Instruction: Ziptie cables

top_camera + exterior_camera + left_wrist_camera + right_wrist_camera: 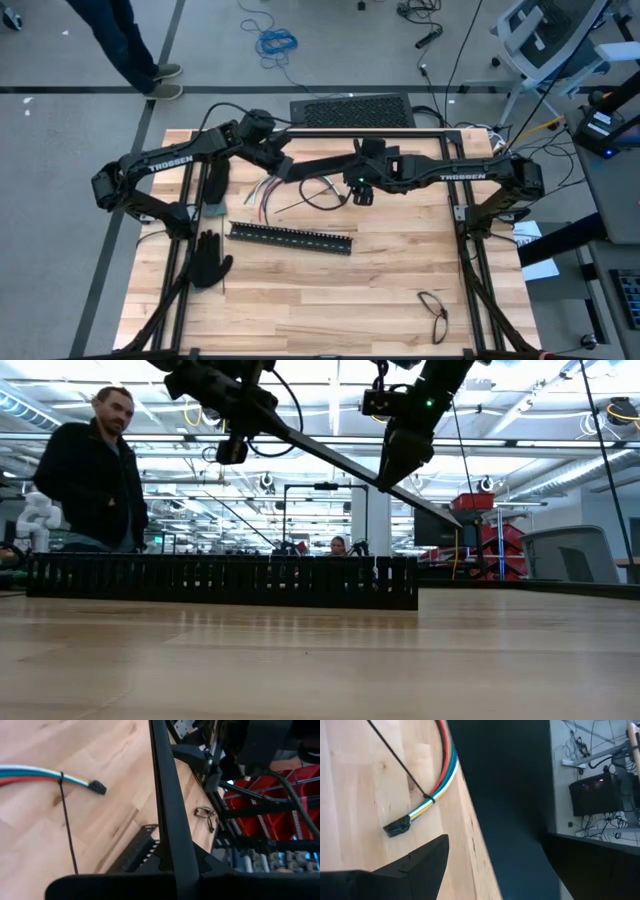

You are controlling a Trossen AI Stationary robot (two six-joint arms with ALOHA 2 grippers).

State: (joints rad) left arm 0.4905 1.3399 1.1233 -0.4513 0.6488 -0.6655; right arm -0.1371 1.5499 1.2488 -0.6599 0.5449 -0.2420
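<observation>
Left gripper (283,166) is clamped on a long black bar (322,164), held in the air; right gripper (362,191) has jaws apart at its far end. Keep the bar up and, probably, clear of the work. Cables (268,196) lie on the table (380,270) toward its back edge, below and between both grippers, a ziptie (67,827) already looped on.

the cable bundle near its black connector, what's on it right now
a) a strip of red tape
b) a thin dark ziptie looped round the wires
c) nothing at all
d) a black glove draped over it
b: in the right wrist view a thin dark ziptie cinches round the cables just short of the black connector, its long tail running off across the wooden table.
</observation>
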